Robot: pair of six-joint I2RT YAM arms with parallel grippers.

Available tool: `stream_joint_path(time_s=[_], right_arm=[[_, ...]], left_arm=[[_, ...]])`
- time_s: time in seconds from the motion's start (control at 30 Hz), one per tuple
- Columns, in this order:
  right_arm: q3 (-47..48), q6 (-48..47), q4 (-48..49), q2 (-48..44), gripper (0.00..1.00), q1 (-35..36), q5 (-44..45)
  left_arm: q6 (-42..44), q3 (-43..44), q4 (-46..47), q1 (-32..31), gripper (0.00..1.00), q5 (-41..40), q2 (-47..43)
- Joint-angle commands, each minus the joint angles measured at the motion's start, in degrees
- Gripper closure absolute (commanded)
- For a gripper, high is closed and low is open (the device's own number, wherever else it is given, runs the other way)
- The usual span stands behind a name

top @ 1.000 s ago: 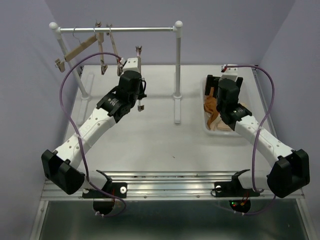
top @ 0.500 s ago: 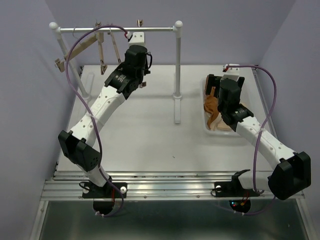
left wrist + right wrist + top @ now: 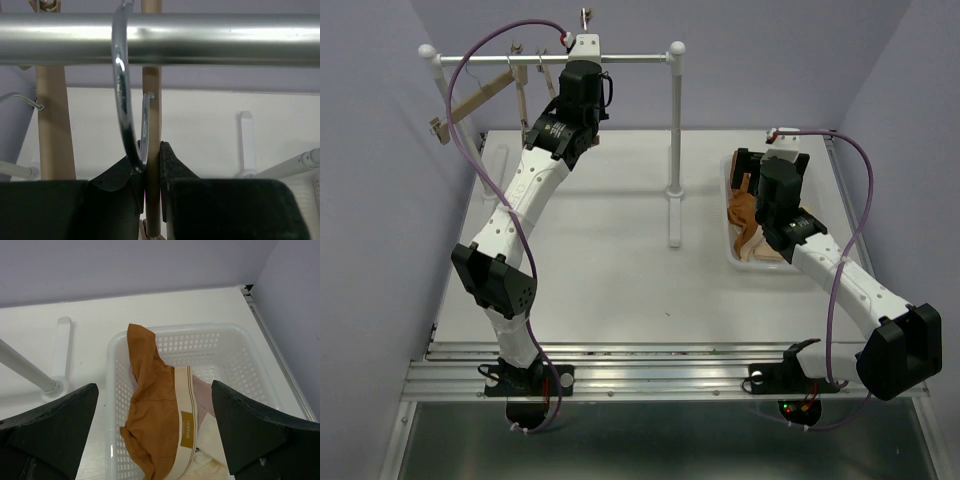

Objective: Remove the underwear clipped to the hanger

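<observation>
The rust brown underwear lies on top in the white basket, with the dusty pink and pale cream ones under it. In the top view the pile fills the basket at the right. My right gripper is open and empty above the pile. My left gripper is shut on the wooden stem of a hanger, whose metal hook curves over the rail. No underwear shows on this hanger. In the top view my left gripper is up at the rail.
The rack's rail spans the back, with a post standing mid-table. More wooden clip hangers hang at the rail's left end, one slat just left of my left gripper. Purple walls stand close on both sides.
My left arm has risen from low in front of the rack up to the rail, carrying the hanger with it. The right arm has barely moved.
</observation>
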Motion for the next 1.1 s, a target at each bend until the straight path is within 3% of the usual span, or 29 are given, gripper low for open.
stream_joint_path(time_s=[0.0, 0.43, 1.07], right_arm=[[2.0, -0.4, 3.8, -0.1, 0.00, 0.1, -0.5], [2.6, -1.5, 3.9, 1.9, 0.00, 0.1, -0.3], [2.6, -1.6, 3.9, 2.3, 0.00, 0.1, -0.2]], left_arm=[[3.1, 4.3, 4.3, 1.3, 1.00, 1.1, -1.1], [6.9, 3.8, 9.7, 4.6, 1.00, 4.6, -1.2], [5.4, 7.3, 6.7, 7.9, 1.00, 8.7, 4.8]])
